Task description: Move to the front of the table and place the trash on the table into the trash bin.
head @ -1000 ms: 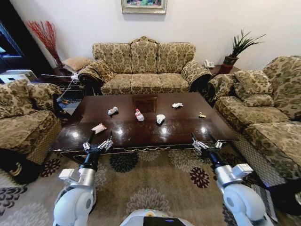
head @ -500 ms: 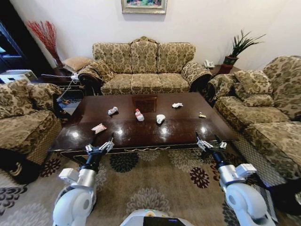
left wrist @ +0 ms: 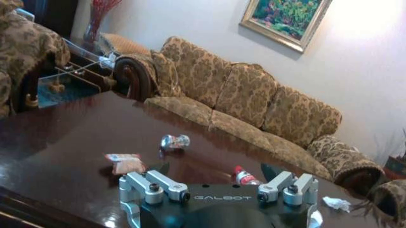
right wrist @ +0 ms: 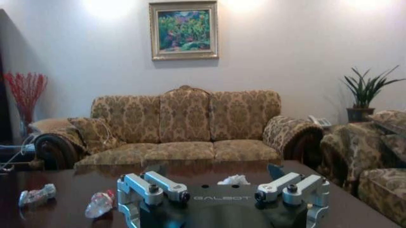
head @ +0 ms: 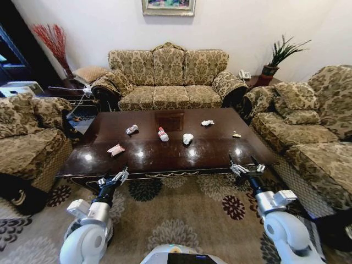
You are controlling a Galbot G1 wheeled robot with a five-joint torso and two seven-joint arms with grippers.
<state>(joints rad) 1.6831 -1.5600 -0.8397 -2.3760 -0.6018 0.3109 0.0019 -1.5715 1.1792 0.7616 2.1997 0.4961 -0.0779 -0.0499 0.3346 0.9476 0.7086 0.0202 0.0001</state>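
Left gripper (head: 114,177) and right gripper (head: 246,168) apparently spread, empty, each marked "GALBOT"

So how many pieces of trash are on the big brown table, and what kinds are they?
Clear plastic bottles: 2, a crushed one and a red-capped one.
White paper wads: 2, one near the middle and one farther back.
Pinkish wrapper: 1.
Tiny yellowish scrap: 1.
Total: 6 pieces on the table.
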